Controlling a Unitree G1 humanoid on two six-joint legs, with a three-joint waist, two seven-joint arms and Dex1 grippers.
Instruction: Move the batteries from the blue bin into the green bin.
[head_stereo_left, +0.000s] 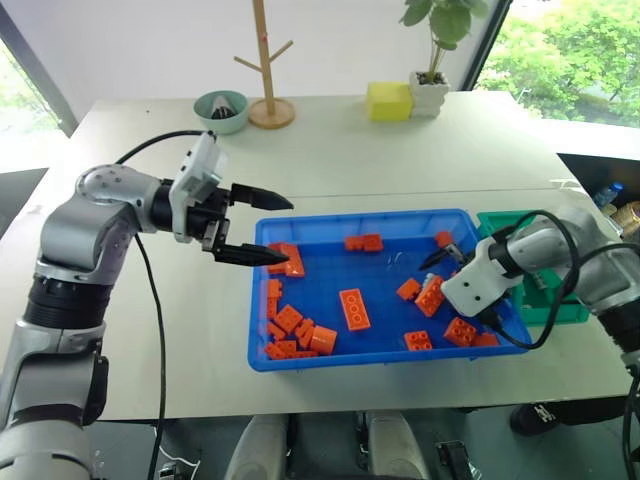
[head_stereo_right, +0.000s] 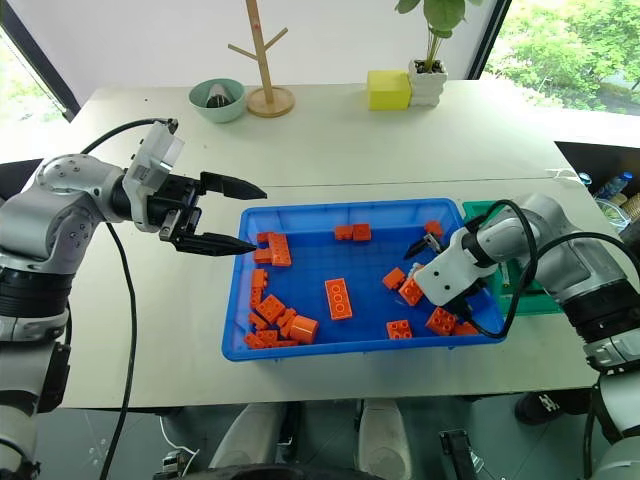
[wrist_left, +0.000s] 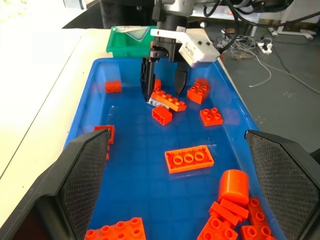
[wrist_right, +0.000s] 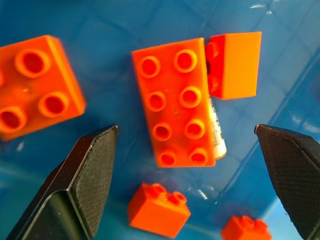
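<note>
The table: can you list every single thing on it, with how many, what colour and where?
Large shallow blue plastic bin: one, blue, on the table's near edge.
Orange toy bricks: many, orange, scattered in the blue bin.
Silvery-white battery: one seen, half hidden beside an eight-stud brick.
Small deep green plastic bin: one, green, against the blue bin's right end.
Pale teal round bowl: one, far side.
Wooden branch stand: one, beside the bowl.
Yellow block: one, far side.
White potted plant: one, beside the block.
Left gripper: open, at the bin's left end.
Right gripper: open, over the battery.
</note>
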